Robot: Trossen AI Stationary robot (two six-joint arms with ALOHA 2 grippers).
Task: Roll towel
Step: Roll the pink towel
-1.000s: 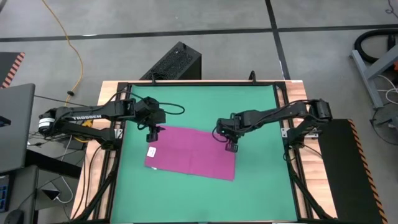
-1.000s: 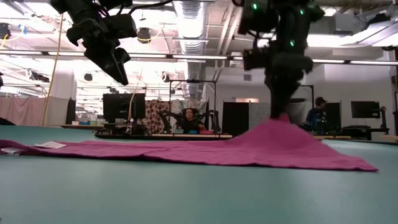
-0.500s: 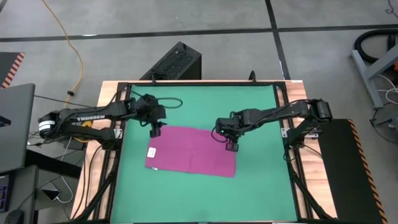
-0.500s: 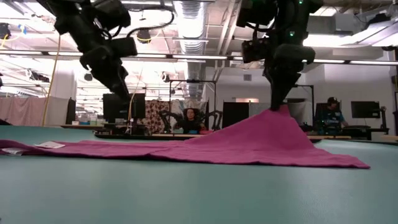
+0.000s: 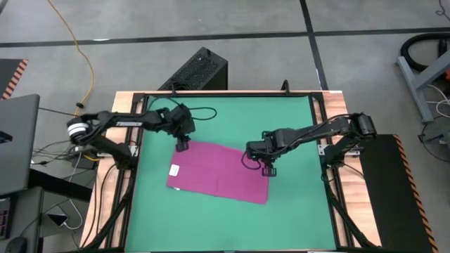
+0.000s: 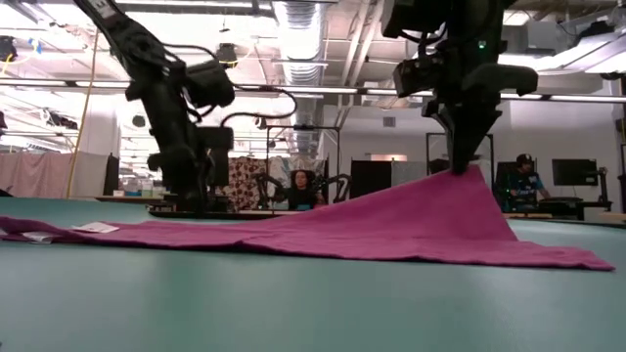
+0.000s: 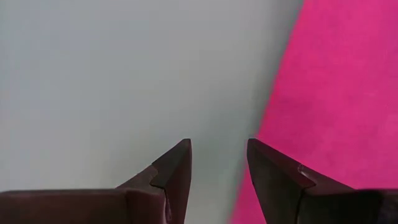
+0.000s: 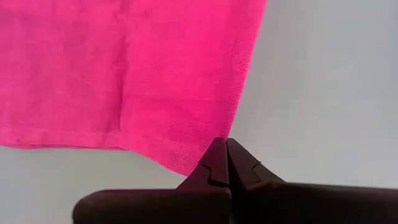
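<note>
Across the middle of the green surface (image 5: 295, 133) the towel (image 5: 214, 172) lies with its long axis running left to right in the frame. At its right end the right gripper (image 5: 268, 166) is clamped on a corner, tenting it upward. At its upper-left corner the left gripper (image 5: 182, 144) hovers, fingers apart.

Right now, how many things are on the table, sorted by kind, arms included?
Towel: 1
White tag: 2
Left end effector, open: 1
Right end effector, shut on the towel: 1
Total: 5
</note>
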